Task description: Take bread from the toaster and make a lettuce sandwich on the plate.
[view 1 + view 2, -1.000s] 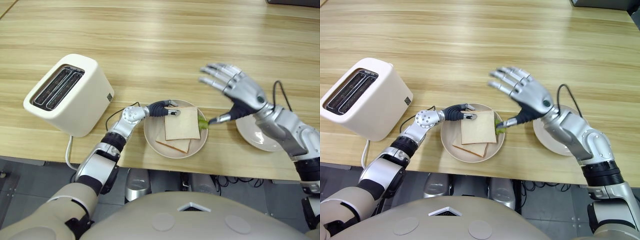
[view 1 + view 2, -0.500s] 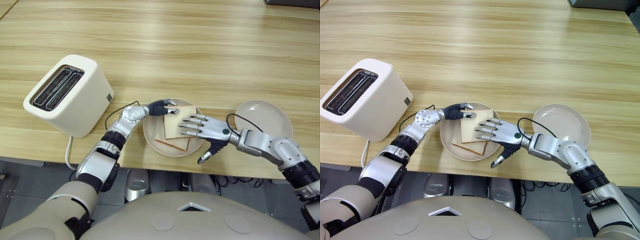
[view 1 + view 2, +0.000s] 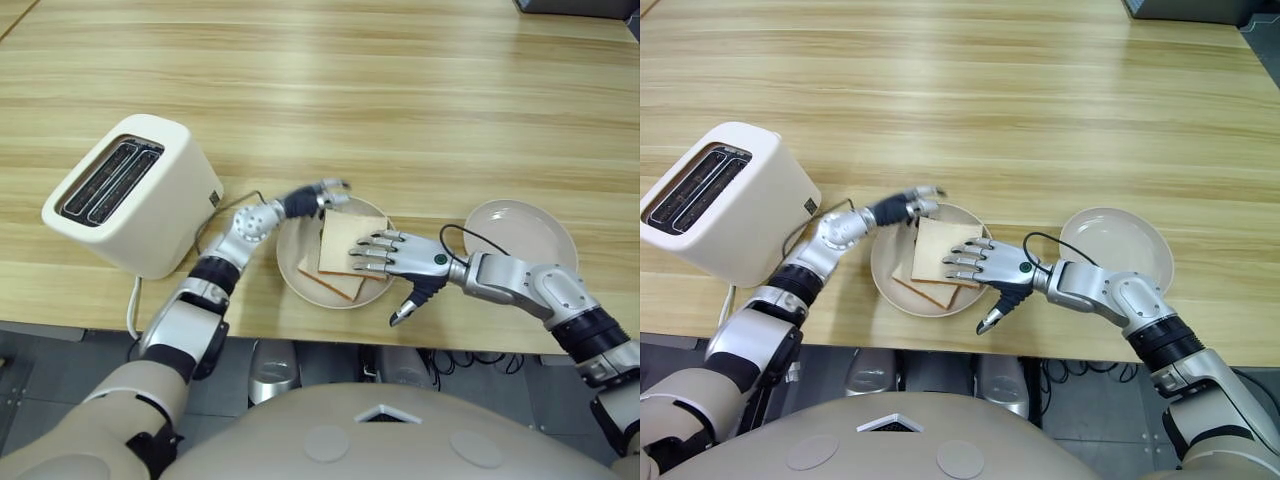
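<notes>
A cream plate (image 3: 291, 268) near the table's front edge carries two stacked bread slices, the top slice (image 3: 341, 238) lying askew over the lower slice (image 3: 334, 287). My right hand (image 3: 392, 258) lies flat and open with its fingers resting on the top slice's right half. I see no lettuce; the hand and the top slice cover whatever lies between the slices. My left hand (image 3: 318, 194) hovers open at the plate's far left rim, just clear of the bread. The cream toaster (image 3: 135, 205) stands at the left, its two slots dark.
A second, bare cream plate (image 3: 521, 233) sits to the right, behind my right forearm. The toaster's cord (image 3: 133, 306) hangs over the front edge. Wide wooden tabletop (image 3: 350, 90) stretches beyond the plates.
My right hand came down from above the plate and now lies on the top slice. My left hand let go of the slice's corner and drew back to the rim.
</notes>
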{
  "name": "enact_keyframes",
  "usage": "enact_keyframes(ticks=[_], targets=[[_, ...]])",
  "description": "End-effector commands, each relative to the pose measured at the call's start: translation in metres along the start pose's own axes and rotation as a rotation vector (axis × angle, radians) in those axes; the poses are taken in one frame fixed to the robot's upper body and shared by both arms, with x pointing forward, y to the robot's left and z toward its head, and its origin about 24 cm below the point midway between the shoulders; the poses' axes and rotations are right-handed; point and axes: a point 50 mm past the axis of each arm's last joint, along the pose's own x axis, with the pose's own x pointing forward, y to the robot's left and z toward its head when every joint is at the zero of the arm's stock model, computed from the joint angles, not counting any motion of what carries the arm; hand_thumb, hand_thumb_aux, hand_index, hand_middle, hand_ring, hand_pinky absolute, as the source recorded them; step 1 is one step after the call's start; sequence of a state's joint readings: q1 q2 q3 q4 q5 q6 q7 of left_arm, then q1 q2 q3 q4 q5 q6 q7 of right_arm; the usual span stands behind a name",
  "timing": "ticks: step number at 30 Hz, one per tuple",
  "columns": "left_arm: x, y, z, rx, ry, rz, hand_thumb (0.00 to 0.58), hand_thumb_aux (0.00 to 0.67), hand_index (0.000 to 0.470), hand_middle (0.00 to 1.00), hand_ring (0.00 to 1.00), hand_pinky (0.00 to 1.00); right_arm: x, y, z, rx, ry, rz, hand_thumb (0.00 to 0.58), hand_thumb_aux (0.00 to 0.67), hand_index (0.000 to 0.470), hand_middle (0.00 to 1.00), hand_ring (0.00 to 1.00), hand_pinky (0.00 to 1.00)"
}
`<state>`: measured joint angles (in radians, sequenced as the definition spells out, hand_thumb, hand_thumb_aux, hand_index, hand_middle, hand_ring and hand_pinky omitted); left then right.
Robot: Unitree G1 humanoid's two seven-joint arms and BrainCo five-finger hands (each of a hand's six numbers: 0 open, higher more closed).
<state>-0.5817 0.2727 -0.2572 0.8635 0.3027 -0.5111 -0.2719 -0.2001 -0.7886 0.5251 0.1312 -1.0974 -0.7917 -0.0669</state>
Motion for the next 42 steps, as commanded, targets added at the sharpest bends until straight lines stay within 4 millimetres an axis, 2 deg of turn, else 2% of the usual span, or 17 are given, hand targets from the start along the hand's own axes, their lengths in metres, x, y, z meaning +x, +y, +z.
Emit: enact_keyframes(ticks=[1, 4, 6, 11, 12, 13, 14, 15, 16, 17, 18, 19, 20, 25, 33, 37, 42], targets=[[-0.008, 0.07, 0.053, 0.09, -0.266, 0.396, 0.0, 0.0, 0.0, 0.0, 0.0, 0.0, 0.0, 0.025, 0.008, 0.047, -0.033, 0.098, 0.0, 0.0, 0.0, 0.0, 0.0, 0.0], [-0.022, 0.088, 0.067, 0.123, -0.337, 0.477, 0.0, 0.0, 0.0, 0.0, 0.0, 0.0, 0.004, 0.023, 0.003, 0.067, -0.026, 0.055, 0.0, 0.0, 0.0, 0.0, 0.0, 0.0], [-0.03, 0.089, 0.071, 0.135, -0.352, 0.466, 0.0, 0.0, 0.0, 0.0, 0.0, 0.0, 0.006, 0.018, -0.001, 0.087, -0.017, 0.002, 0.0, 0.0, 0.0, 0.0, 0.0, 0.0], [-0.05, 0.064, 0.063, 0.088, -0.32, 0.299, 0.0, 0.0, 0.0, 0.0, 0.0, 0.0, 0.007, -0.011, -0.015, 0.128, 0.05, -0.241, 0.0, 0.0, 0.0, 0.0, 0.0, 0.0], [-0.058, 0.054, 0.06, 0.076, -0.311, 0.223, 0.0, 0.0, 0.0, 0.24, 0.24, 0.24, 0.005, -0.02, -0.017, 0.181, 0.054, -0.308, 0.0, 0.0, 0.0, 0.0, 0.0, 0.0], [-0.065, 0.045, 0.057, 0.068, -0.303, 0.162, 0.0, 0.0, 0.0, 0.76, 0.76, 0.76, 0.002, -0.029, -0.017, 0.223, 0.045, -0.372, 0.0, 0.0, 0.0, 0.0, 0.0, 0.0], [-0.072, 0.038, 0.055, 0.066, -0.293, 0.118, 0.0, 0.0, 0.0, 1.0, 1.0, 1.0, -0.001, -0.036, -0.017, 0.262, 0.036, -0.427, 0.0, 0.0, 0.0, 0.0, 0.0, 0.0], [-0.078, 0.035, 0.053, 0.067, -0.281, 0.098, 0.223, 0.145, 0.099, 1.0, 1.0, 1.0, -0.003, -0.042, -0.016, 0.298, 0.021, -0.466, 0.0, 0.0, 0.0, 0.0, 0.0, 0.0], [-0.081, 0.034, 0.052, 0.067, -0.273, 0.093, 0.223, 0.145, 0.099, 1.0, 1.0, 1.0, -0.004, -0.045, -0.015, 0.318, 0.012, -0.484, 0.0, 0.0, 0.0, 0.0, 0.0, 0.0], [-0.087, 0.033, 0.049, 0.053, -0.261, 0.092, 0.58, 0.67, 0.46, 1.0, 1.0, 1.0, -0.007, -0.051, -0.014, 0.352, -0.003, -0.517, 0.449, 0.352, 0.242, 0.22, 0.22, 0.22], [-0.093, 0.033, 0.046, 0.046, -0.251, 0.095, 0.58, 0.67, 0.46, 1.0, 1.0, 1.0, -0.01, -0.054, -0.012, 0.382, -0.016, -0.537, 0.493, 0.41, 0.281, 0.52, 0.52, 0.52], [-0.097, 0.033, 0.045, 0.044, -0.243, 0.105, 0.58, 0.67, 0.46, 1.0, 1.0, 1.0, -0.012, -0.056, -0.01, 0.411, -0.027, -0.54, 0.539, 0.491, 0.337, 0.94, 0.94, 0.94], [-0.101, 0.035, 0.043, 0.045, -0.233, 0.121, 0.58, 0.67, 0.46, 1.0, 1.0, 1.0, -0.014, -0.056, -0.008, 0.441, -0.044, -0.533, 0.58, 0.67, 0.46, 1.0, 1.0, 1.0], [-0.118, 0.03, 0.032, 0.031, -0.165, 0.094, 0.58, 0.67, 0.46, 1.0, 1.0, 1.0, -0.022, -0.042, -0.002, 0.519, -0.059, -0.454, 0.58, 0.67, 0.46, 1.0, 1.0, 1.0], [-0.159, -0.022, 0.018, -0.026, -0.01, -0.271, 0.58, 0.67, 0.46, 1.0, 1.0, 1.0, -0.041, 0.0, 0.033, 0.666, -0.069, -0.19, 0.58, 0.67, 0.46, 1.0, 1.0, 1.0], [-0.176, -0.039, 0.004, -0.065, 0.109, -0.374, 0.58, 0.67, 0.46, 1.0, 1.0, 1.0, -0.039, 0.015, 0.049, 0.69, -0.075, -0.096, 0.58, 0.67, 0.46, 1.0, 1.0, 1.0], [-0.185, -0.063, -0.005, -0.122, 0.188, -0.492, 0.58, 0.67, 0.46, 1.0, 1.0, 1.0, -0.033, 0.031, 0.056, 0.653, -0.026, -0.009, 0.58, 0.67, 0.46, 1.0, 1.0, 1.0]])
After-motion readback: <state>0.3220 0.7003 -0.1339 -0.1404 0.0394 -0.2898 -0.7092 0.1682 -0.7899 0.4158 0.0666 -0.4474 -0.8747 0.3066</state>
